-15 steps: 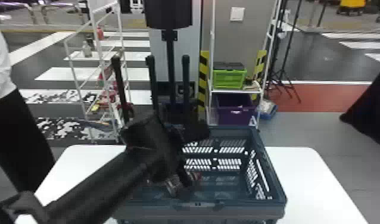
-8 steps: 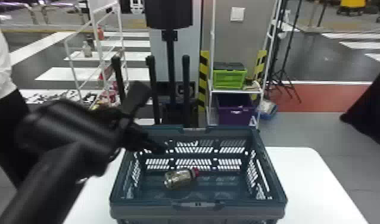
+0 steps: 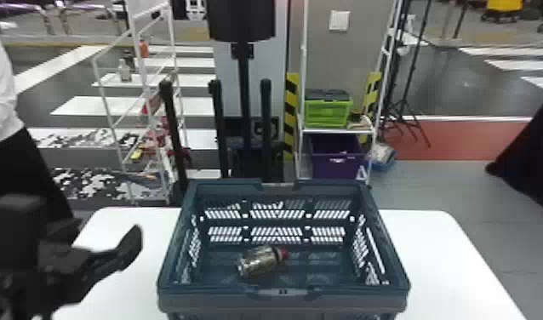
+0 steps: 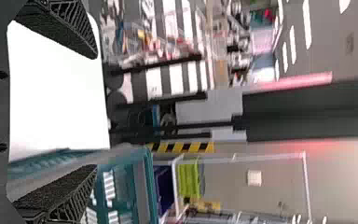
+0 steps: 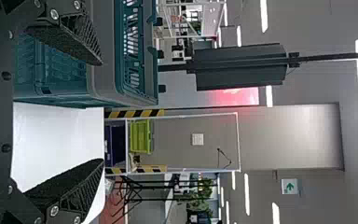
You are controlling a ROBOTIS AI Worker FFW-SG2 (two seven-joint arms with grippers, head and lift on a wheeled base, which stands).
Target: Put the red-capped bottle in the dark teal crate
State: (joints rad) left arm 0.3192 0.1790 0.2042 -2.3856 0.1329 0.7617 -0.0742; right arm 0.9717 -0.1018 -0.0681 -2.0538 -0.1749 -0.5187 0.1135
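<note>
With 12 o'clock straight ahead of you, the white counter [image 3: 436, 255] carries the dark teal crate [image 3: 211, 300], which sits upright and open-topped. Your left gripper [image 4: 96, 112] is off the crate's 9 o'clock side, its fingers spread and nothing between them. Your right gripper [image 5: 102, 112] is off the crate's 3 o'clock side, also spread and empty.

The red-capped bottle [image 3: 260, 260] lies on its side inside the crate, a little toward 9 o'clock from the middle. Its long axis runs roughly from 8 to 2 o'clock, with the red cap [image 3: 282, 253] at the 2 o'clock end. From your left gripper it lies toward 3 o'clock, well apart, beyond the crate's near-side wall. The left arm is probably the nearer one, though the head view gives you little to judge depth by.

The placing looks complete, so your next move is likely just to draw the left arm away toward 9 o'clock. Swinging it toward 3 o'clock while low could knock the crate.
</note>
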